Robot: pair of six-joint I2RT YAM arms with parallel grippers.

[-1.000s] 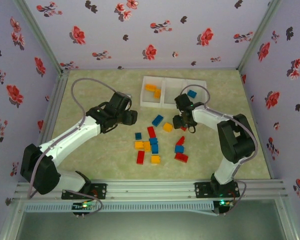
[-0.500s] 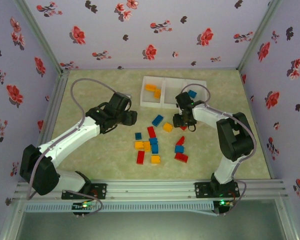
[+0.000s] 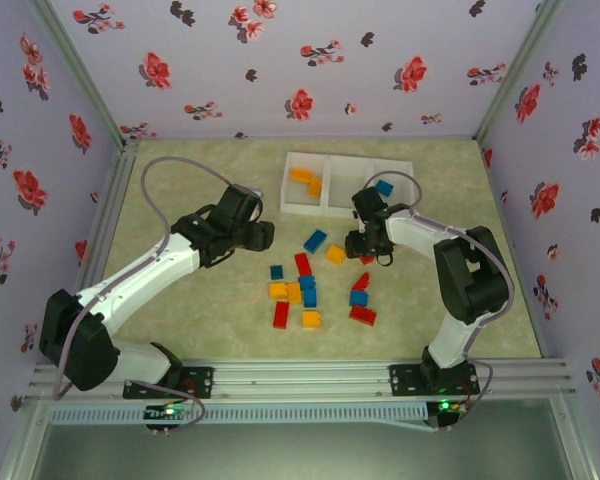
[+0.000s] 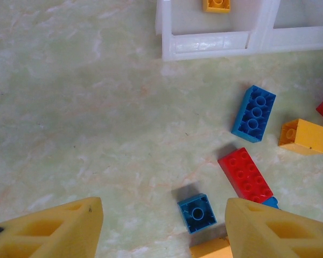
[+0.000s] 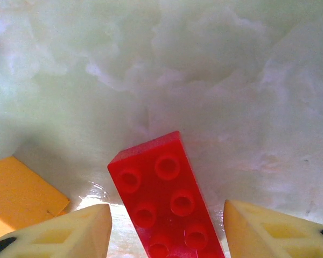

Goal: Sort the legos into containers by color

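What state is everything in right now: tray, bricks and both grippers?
left gripper: open, empty, above the table.
right gripper: open, fingers either side of the red brick, not clamped.
red brick: flat on the table, studs up.
tray: orange-yellow bricks in the left compartment, one blue brick in the right.
loose bricks: unsorted on the table.

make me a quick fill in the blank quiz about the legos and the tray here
1. The lego brick lying between the right hand's fingers is ____.
2. The white tray is divided into ____ compartments in a row.
3. The lone brick in its right compartment is ____.
Missing words: red; three; blue.
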